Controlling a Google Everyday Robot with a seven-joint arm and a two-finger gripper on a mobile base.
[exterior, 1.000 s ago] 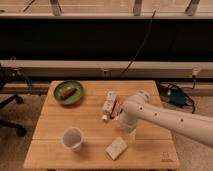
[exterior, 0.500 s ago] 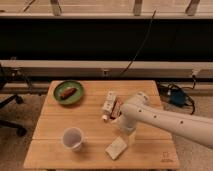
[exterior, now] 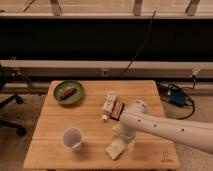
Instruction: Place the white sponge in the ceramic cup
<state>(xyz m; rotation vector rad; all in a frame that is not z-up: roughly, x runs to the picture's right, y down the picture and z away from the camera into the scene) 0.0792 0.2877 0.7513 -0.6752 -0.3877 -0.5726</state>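
The white sponge (exterior: pixel 115 149) lies flat on the wooden table (exterior: pixel 90 120) near its front edge, right of centre. The ceramic cup (exterior: pixel 73 138) stands upright to the sponge's left, a short gap away. My gripper (exterior: pixel 124 138) comes down from the white arm (exterior: pixel 165 127) that enters from the right, and sits just above and behind the sponge's right end, partly hidden by the arm.
A green plate (exterior: pixel 69 93) with a brown item on it is at the back left. A white tube-shaped package (exterior: pixel 108 105) and a dark rectangular bar (exterior: pixel 118 110) lie at the table's middle, just behind the arm. An office chair stands left of the table.
The arm has lowered and shifted slightly toward the sponge. The sponge, cup and other items have not moved.
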